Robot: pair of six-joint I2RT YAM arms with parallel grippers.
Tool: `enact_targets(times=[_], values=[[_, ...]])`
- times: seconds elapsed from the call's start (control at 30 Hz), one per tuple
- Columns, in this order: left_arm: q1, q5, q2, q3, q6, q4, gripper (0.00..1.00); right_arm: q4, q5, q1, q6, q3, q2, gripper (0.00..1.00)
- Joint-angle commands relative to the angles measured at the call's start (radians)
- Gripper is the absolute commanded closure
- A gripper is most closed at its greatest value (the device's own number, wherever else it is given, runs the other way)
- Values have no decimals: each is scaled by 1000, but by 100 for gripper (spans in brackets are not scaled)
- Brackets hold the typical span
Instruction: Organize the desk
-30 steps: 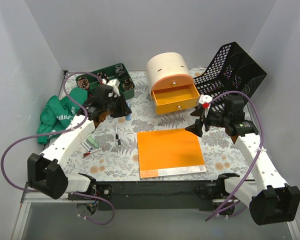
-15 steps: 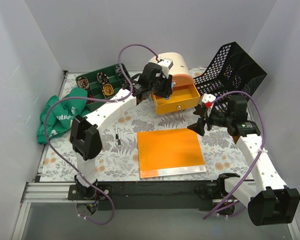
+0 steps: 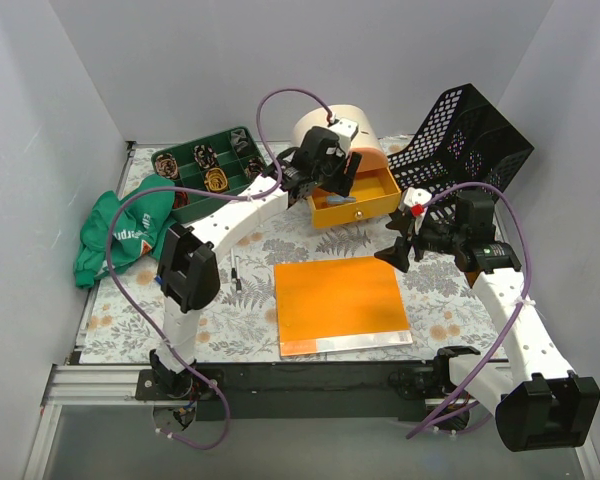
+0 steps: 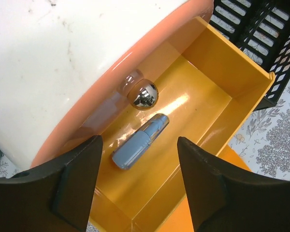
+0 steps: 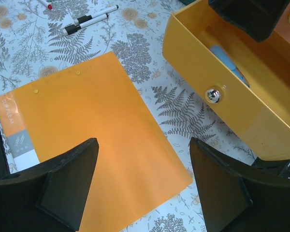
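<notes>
Desk (image 3: pixel 235 325), a flat tabletop with a pale fern-and-orange-flower print, fills the floor between grey walls; both arms reach over it. Left gripper (image 4: pixel 139 145) hangs over the pulled-out orange plastic drawer (image 4: pixel 232 63) of a cream domed cabinet (image 4: pixel 63 58). Its jaws are spread, nothing between them. A blue-grey cylindrical tube (image 4: pixel 140 142) lies on the drawer floor, just below the cabinet's upper chrome ball knob (image 4: pixel 143 94). Right gripper (image 5: pixel 144 145) is released, jaws wide and empty, above the far edge of a flat orange rectangular folder (image 3: pixel 340 300) lying at front centre. Black mesh basket (image 3: pixel 470 135) leans at the back right. Dark green compartment tray (image 3: pixel 230 140) sits back left, crumpled green cloth (image 3: pixel 120 235) beside it. Black-and-white markers (image 5: pixel 89 17) lie left of the folder.
</notes>
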Motion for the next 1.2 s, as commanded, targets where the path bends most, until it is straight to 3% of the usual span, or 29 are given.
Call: enact_targets(times=[0.0,0.13,0.33,0.43,0.57,0.8,1.17], values=[[1,-6,-118,-22,-10,43,36,6,-38,-5,-20,-10,-6,15],[3,-8,-293,-182,-23,101,34,-19,-122,-5,-60,-16,0,15],[10,-110,-646,-570,-52,245,15,-72,-227,27,-118,-15,36,16],[17,-195,-876,-781,-83,250,2,-76,-190,100,-92,14,84,16],[26,-294,-1140,-954,-137,206,2,-79,-34,334,-49,83,187,17],[29,-393,-1552,-1119,-238,152,2,-63,187,645,168,385,519,21],[29,-456,-1731,-1157,-247,66,2,-62,540,947,555,1101,1141,19]])
